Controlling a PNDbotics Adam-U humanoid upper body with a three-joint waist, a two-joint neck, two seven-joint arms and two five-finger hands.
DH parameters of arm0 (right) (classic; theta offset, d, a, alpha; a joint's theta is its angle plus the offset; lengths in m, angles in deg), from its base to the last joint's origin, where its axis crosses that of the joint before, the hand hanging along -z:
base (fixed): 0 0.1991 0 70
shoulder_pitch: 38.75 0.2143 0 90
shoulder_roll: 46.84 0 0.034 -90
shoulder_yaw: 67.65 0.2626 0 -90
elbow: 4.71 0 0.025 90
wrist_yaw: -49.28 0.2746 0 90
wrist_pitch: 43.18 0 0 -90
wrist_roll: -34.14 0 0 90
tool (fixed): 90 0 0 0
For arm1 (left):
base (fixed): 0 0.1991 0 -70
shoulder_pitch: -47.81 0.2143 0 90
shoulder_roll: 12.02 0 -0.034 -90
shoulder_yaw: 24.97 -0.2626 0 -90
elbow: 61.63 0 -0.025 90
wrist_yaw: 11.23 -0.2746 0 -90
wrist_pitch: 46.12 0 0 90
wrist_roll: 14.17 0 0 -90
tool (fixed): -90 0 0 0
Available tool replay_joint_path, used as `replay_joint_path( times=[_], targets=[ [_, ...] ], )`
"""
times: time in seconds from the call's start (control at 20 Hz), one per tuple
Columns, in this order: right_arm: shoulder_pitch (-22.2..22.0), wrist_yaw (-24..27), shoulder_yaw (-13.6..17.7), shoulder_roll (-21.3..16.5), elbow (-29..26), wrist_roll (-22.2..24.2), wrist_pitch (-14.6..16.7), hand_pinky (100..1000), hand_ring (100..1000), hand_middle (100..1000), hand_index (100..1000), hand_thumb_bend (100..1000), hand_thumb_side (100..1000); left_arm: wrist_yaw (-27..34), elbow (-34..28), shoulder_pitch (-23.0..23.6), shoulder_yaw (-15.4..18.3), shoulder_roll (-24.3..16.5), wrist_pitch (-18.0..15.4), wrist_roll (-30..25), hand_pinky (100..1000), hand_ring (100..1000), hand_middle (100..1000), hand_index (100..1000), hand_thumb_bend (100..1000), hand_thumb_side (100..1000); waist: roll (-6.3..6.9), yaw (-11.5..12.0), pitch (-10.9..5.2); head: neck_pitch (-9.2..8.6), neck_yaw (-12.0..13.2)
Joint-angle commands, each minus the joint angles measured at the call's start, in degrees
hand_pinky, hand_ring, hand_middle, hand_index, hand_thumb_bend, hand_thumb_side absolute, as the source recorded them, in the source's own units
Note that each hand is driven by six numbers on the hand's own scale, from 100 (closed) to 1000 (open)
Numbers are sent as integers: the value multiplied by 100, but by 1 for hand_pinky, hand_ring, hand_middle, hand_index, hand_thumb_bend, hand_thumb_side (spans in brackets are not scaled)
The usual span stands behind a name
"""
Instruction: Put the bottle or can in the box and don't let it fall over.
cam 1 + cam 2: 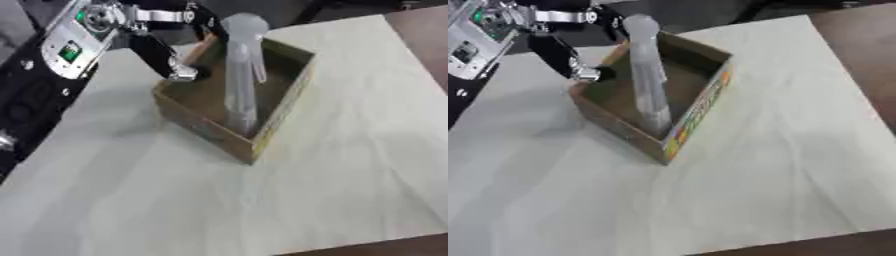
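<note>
Standing upright inside the box [289, 95] at the upper middle of the frame, the bottle [241, 75] looks placed. Your left hand [179, 67] sits at the box's left wall, its grip unreadable; all that's left is backing it away without a knock.
</note>
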Motion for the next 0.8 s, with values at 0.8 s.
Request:
replay_joint_path(
  times=[0.8],
  targets=[
    [-202, -7, 149, -195, 0, -198, 173, 813, 1000, 785, 898, 100, 442, 3127, -3280, 2974, 1915, -1445, 1008, 1959, 572, 853, 700, 911, 100, 613, -529, 555, -422, 395, -503]
  ],
)
